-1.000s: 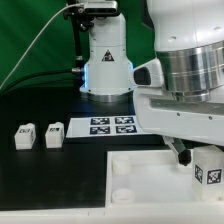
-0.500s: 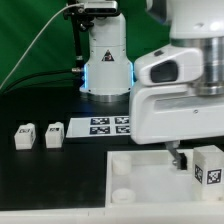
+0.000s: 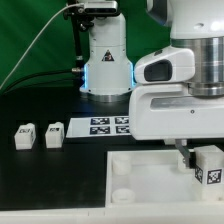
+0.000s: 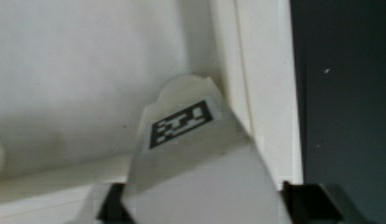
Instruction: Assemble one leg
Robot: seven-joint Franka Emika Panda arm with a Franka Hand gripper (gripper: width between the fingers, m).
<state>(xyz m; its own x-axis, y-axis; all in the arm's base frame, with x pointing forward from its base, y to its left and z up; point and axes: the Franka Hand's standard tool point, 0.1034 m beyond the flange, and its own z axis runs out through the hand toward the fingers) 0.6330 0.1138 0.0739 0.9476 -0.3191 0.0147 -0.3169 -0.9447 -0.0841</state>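
Since half a second ago the arm has barely moved; a second ago its wrist was turned differently and sat a little lower in the exterior view, so by my reading the hand has turned back and is now gripping the leg in the panel's corner to turn it again.

The gripper (image 3: 190, 153) hangs over the far right part of the large white square panel (image 3: 150, 180), pinching a small chunky white plastic leg (image 4: 190, 150) between its dark fingers (image 4: 115, 205). In the wrist view the leg fills the gap between the fingers, its rounded tip pointing at the panel and lying close to the panel's raised edge. A black-and-white square tag sits on its flat face.

Two more white legs (image 3: 24, 136) rest well apart to the exterior view's left on the black table (image 3: 60, 180), beside the marker board (image 3: 112, 125). The leg already stands in the panel's corner; whether it is fully screwed in cannot be told.
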